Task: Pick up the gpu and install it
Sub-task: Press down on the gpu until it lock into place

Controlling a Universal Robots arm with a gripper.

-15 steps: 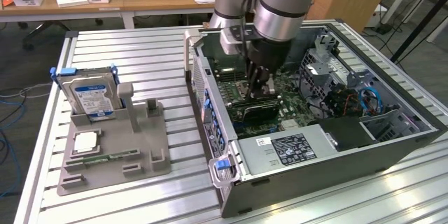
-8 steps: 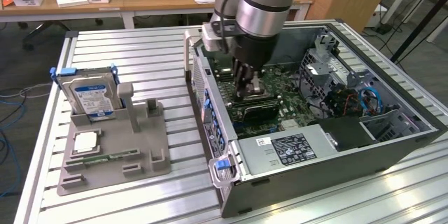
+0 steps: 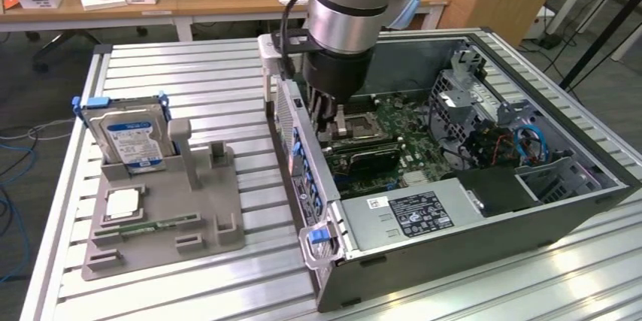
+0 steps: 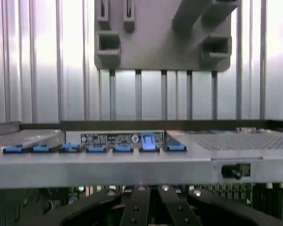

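We've got the gripper down inside the computer case, by its back wall; we can't tell its grip.

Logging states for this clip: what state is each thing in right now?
Case: on its side, open.
Gpu: inside the case on the board; seating unclear.
Gripper: down inside the case, beside the gpu.
Hard drive: upright in the holder.
Memory stick: on its long edge in the holder.
Holder: on the table, middle slots empty.
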